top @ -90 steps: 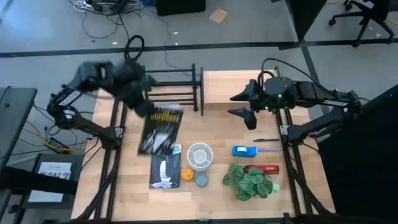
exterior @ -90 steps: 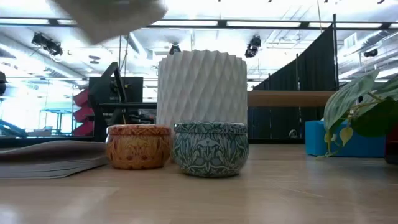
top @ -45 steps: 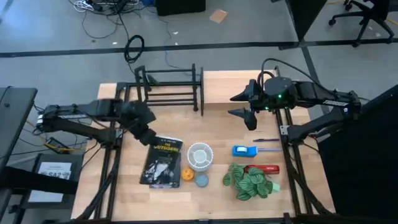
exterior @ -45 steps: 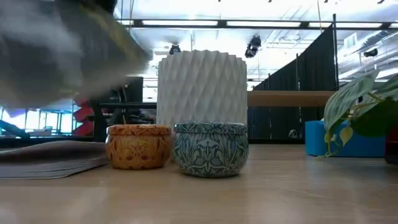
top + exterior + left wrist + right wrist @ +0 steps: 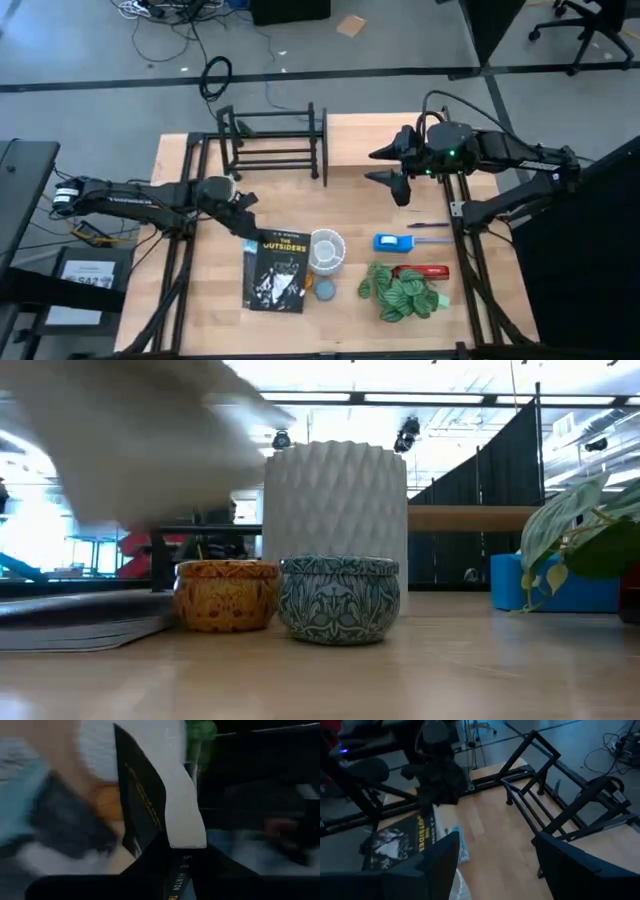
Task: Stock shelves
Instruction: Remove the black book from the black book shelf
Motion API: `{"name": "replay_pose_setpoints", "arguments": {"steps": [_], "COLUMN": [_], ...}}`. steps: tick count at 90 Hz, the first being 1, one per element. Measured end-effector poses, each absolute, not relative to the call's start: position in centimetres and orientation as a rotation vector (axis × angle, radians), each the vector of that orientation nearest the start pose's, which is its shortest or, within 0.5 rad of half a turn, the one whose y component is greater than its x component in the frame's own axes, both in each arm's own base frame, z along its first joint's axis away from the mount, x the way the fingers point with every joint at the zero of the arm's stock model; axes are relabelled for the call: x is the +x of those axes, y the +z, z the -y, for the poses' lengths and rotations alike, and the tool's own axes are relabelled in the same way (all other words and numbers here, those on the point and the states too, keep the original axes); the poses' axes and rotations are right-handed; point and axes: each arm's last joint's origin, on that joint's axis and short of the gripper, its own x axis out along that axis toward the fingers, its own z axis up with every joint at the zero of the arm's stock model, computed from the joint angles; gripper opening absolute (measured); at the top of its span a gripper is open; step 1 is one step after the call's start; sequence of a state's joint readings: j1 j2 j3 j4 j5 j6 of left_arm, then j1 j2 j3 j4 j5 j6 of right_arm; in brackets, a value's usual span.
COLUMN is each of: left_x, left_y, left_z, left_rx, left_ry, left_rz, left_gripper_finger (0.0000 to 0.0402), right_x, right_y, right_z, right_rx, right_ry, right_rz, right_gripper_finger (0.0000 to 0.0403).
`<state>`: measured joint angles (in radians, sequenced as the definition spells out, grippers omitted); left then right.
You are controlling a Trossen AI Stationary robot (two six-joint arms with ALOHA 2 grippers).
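Observation:
My left gripper (image 5: pixel 245 222) is shut on a black paperback titled "The Outsiders" (image 5: pixel 277 272), which is held over the near left of the table, above a flat magazine (image 5: pixel 80 622). The book's right edge is right beside the white ribbed pot (image 5: pixel 325 249); I cannot tell whether they touch. The black bar rack (image 5: pixel 270 140) stands at the far left. The light wooden board shelf (image 5: pixel 365 140) stands beside it at the far middle. My right gripper (image 5: pixel 381 167) hangs open in the air near that board, holding nothing. My left gripper pinches the book between its two fingers at the far end of the spine (image 5: pixel 175 870), one finger on each cover. It comes almost level from the table's left. The book reaches away from the fingers, front cover up, lifted above the magazine (image 5: pixel 140 450).
An orange tin (image 5: pixel 225 595) and a blue patterned tin (image 5: pixel 340 598) stand in front of the pot. A blue box (image 5: pixel 393 242), a pen (image 5: pixel 428 226), a red-handled tool (image 5: pixel 425 270) and a green plant (image 5: pixel 400 292) lie at the near right.
My left gripper has swung from beside the rack down and toward the table's near edge, carrying the book. The book has gone from hanging tilted to lying nearly flat over the magazine. The white pot has shifted slightly toward the right.

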<state>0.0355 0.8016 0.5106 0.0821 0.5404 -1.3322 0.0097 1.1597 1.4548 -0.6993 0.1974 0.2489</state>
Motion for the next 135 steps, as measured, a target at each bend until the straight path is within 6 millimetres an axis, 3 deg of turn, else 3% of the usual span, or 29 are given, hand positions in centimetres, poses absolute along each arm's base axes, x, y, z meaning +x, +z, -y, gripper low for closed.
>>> {"name": "replay_pose_setpoints", "arguments": {"steps": [6,12,25,37,50,87,103,120,135], "left_x": [17.7,17.3,15.7,14.6,13.9,13.7,13.6,13.3,13.3], "left_y": [27.5,26.9,21.6,17.5,14.8,13.9,14.0,14.4,16.2], "left_z": [0.9,0.9,1.0,0.9,0.9,0.6,0.7,1.2,1.2], "left_rx": [-1.333,-1.306,-1.275,-1.258,-1.308,-1.422,-1.495,-1.607,-1.593], "left_ry": [-0.361,-0.32,-0.126,-0.031,0.046,0.25,0.235,0.134,0.195], "left_rz": [-0.404,-0.437,-0.735,-0.804,-0.817,-0.803,-0.827,-0.964,-1.027], "left_gripper_finger": [0.0031,0.0031,0.0031,0.0031,0.0031,0.0051,0.0078,0.0097,0.0092], "right_x": [22.0,22.0,22.0,22.0,22.1,22.1,22.0,20.2,17.7], "right_y": [43.7,43.7,43.7,43.7,43.8,43.9,44.0,45.2,46.4], "right_z": [0.4,0.4,0.4,0.4,0.5,0.6,0.6,0.6,0.6], "right_rx": [0.212,0.212,0.213,0.232,0.252,0.295,0.291,0.275,0.283], "right_ry": [-0.241,-0.247,-0.248,-0.251,-0.256,-0.272,-0.271,-0.259,-0.25], "right_rz": [-0.368,-0.365,-0.365,-0.362,-0.349,-0.328,-0.327,-0.275,-0.205], "right_gripper_finger": [0.0231,0.0231,0.0231,0.0231,0.0231,0.0231,0.0231,0.0231,0.0231]}}
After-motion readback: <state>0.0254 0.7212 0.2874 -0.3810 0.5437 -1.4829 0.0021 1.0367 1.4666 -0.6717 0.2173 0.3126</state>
